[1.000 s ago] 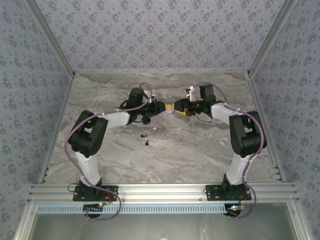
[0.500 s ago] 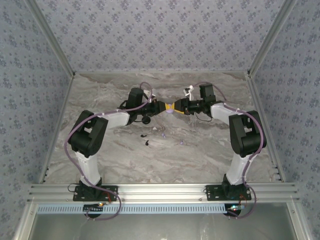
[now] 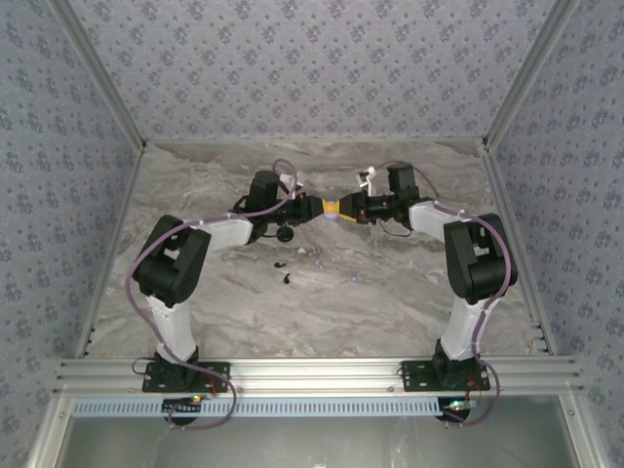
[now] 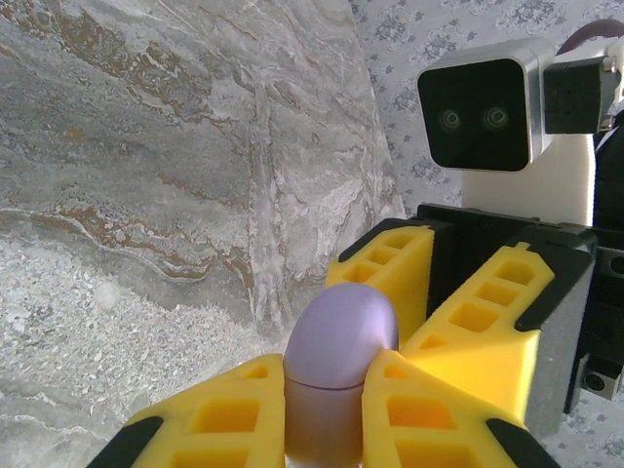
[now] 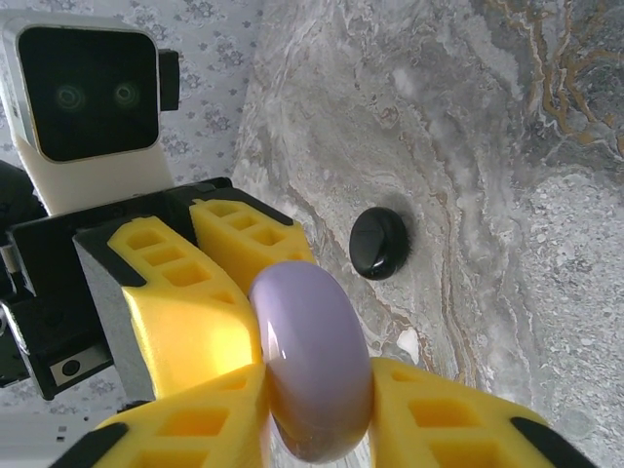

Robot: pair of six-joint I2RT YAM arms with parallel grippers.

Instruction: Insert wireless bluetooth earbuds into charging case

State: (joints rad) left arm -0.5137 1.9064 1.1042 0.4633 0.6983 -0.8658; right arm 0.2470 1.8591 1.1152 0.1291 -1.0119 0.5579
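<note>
Over the middle of the marble-patterned table (image 3: 409,292), my two grippers meet tip to tip, both raised off the surface. My left gripper (image 4: 322,395) is clamped on a charging case, a lilac disc (image 5: 310,356), its yellow fingers (image 4: 219,414) pressed against the disc's two flat faces. My right gripper (image 5: 317,405) comes in from the opposite side and is closed on the same disc. Its fingers (image 5: 444,414) flank the rounded edge with no gap visible in the right wrist view. The disc stands on edge between the four fingers. Another charging case (image 5: 378,244), a glossy black puck, lies on the table and neither gripper touches it. In the right wrist view it sits past the disc, just to the right of the left gripper's fingers. From the top view it lies under my left wrist, to the left of the meeting point and on its near side. I cannot tell from these views how its lid stands. Two black earbuds (image 3: 280,264) lie loose on the table, close together, nearer my bases than the black case and apart from it. They are well clear of both grippers. Two pale purple earbuds lie to their right.
</note>
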